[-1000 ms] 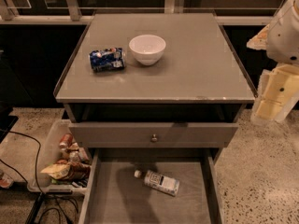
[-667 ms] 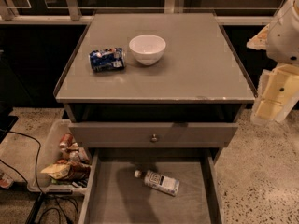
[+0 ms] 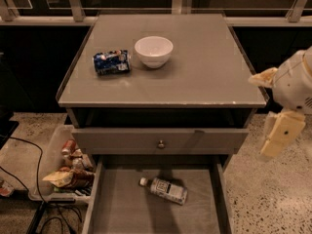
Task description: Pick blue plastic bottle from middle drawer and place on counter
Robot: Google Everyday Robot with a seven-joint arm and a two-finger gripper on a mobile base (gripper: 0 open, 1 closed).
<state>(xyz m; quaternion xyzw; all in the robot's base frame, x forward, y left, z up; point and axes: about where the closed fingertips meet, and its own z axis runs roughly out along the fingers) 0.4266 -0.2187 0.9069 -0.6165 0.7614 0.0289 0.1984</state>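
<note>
The blue plastic bottle [image 3: 167,189], clear-grayish with a white cap and pale label, lies on its side on the floor of the open middle drawer [image 3: 119,206] at the bottom of the view. The counter [image 3: 204,67] is the flat gray cabinet top above it. My gripper [image 3: 271,106] hangs in the air to the right of the cabinet, level with the counter's front edge, well away from the bottle. Its cream fingers [image 3: 279,133] are spread apart with nothing between them.
A white bowl [image 3: 153,51] and a crushed blue-and-white can [image 3: 112,62] sit on the counter's left half. A closed drawer front with a round knob [image 3: 160,143] is above the open drawer. A bin of trash [image 3: 68,172] and cables [image 3: 29,179] lie on the floor at left.
My gripper has moved down and slightly left beside the cabinet. The bottle, bowl and can have not moved.
</note>
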